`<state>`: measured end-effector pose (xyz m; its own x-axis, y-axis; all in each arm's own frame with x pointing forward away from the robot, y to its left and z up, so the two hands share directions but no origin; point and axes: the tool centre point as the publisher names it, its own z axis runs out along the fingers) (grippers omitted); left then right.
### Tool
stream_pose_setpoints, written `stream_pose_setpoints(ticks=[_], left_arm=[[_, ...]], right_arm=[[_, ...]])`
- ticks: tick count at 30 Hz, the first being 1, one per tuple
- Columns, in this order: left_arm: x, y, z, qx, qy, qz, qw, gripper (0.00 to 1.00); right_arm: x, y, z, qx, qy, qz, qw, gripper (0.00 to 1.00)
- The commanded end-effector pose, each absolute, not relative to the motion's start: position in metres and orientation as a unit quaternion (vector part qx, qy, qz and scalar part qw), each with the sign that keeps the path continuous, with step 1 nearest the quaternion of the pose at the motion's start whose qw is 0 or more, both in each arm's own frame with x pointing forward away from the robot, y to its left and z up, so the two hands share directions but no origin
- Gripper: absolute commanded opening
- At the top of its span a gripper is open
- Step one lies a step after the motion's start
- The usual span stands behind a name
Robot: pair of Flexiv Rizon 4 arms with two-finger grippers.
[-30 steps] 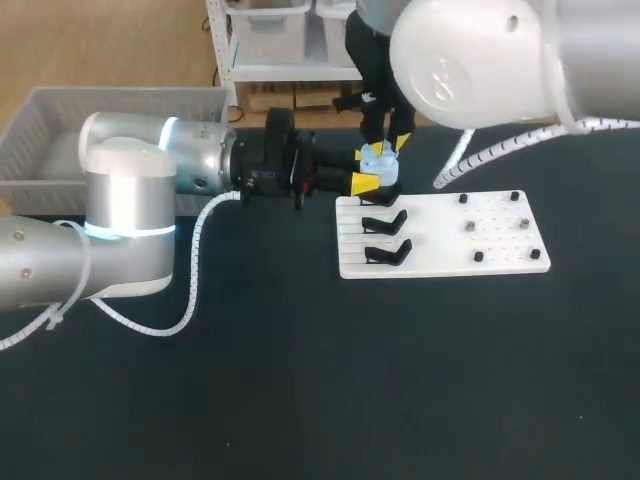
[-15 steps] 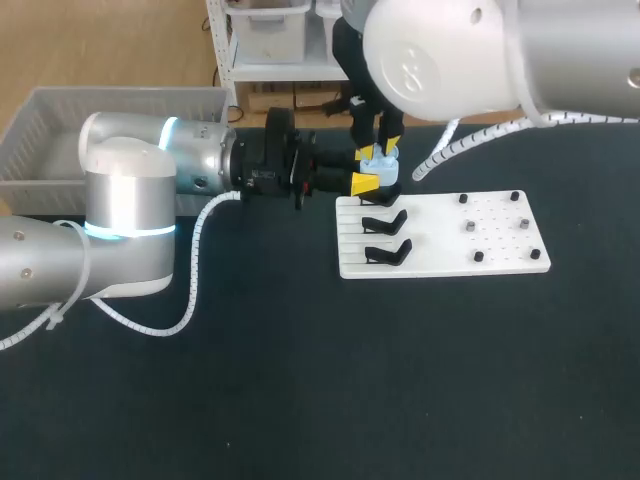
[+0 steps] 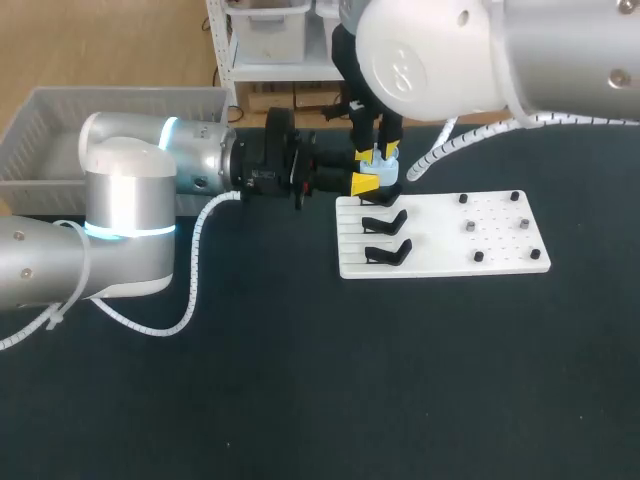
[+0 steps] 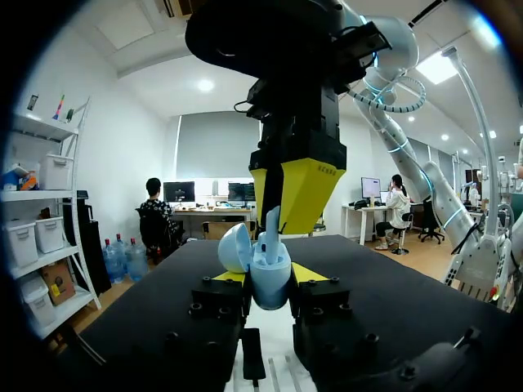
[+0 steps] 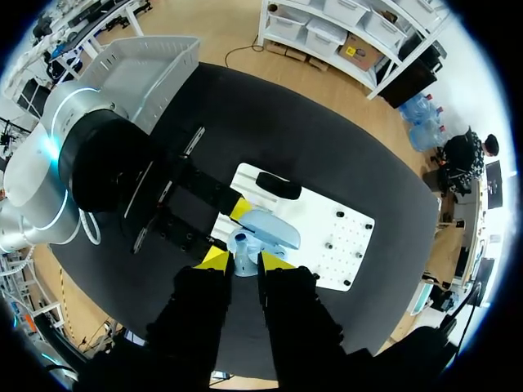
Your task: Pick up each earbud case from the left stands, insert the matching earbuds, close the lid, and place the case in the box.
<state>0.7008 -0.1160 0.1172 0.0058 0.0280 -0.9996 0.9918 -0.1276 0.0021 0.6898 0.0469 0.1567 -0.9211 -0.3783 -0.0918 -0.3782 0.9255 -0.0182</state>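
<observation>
A light blue earbud case [image 4: 270, 278] with its lid [image 4: 235, 247] swung open sits upright in my left gripper [image 4: 270, 282], which is shut on it from both sides. Directly above it, my right gripper [image 5: 243, 260] points down and is shut on a light blue earbud [image 4: 272, 224], whose lower end is at the case's open mouth. In the head view the case [image 3: 375, 173] is at the far left corner of the white board [image 3: 500, 240], with the left gripper [image 3: 368, 181] coming in from the left and the right gripper [image 3: 378, 152] above it.
Three empty black stands [image 3: 385, 220] [image 3: 388, 252] occupy the board's left part, and small black and grey pegs [image 3: 470, 226] dot its right part. A grey basket [image 3: 60, 120] is at the table's far left. Dark tabletop lies in front of the board.
My right arm has shifted a little downward, lowering the earbud toward the open case. The left arm and the case have not moved.
</observation>
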Motion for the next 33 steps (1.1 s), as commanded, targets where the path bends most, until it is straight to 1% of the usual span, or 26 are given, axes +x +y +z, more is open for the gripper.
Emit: stream_pose_setpoints(ticks=[1,22,23,24,25,26,33], left_arm=[[0.699,-0.116,0.116,0.538,0.473,-0.521,0.464,0.0],[0.699,-0.116,0.116,0.538,0.473,-0.521,0.464,0.0],[0.699,-0.116,0.116,0.538,0.473,-0.521,0.464,0.0],[0.699,-0.116,0.116,0.538,0.473,-0.521,0.464,0.0],[0.699,-0.116,0.116,0.538,0.473,-0.521,0.464,0.0],[0.699,-0.116,0.116,0.538,0.473,-0.521,0.464,0.0],[0.699,-0.116,0.116,0.538,0.473,-0.521,0.464,0.0]], right_arm=[[0.693,0.048,0.156,-0.193,0.98,-0.002,0.044,0.0],[0.699,0.05,0.15,-0.191,0.981,-0.009,0.041,0.0],[0.699,0.05,0.151,-0.191,0.981,-0.009,0.041,0.18],[0.698,0.05,0.153,-0.19,0.981,-0.008,0.042,0.4],[0.697,0.049,0.154,-0.189,0.981,-0.008,0.043,0.67],[0.696,0.049,0.157,-0.187,0.981,-0.007,0.045,1.0],[0.701,0.036,0.179,-0.147,0.986,0.032,0.071,1.0]])
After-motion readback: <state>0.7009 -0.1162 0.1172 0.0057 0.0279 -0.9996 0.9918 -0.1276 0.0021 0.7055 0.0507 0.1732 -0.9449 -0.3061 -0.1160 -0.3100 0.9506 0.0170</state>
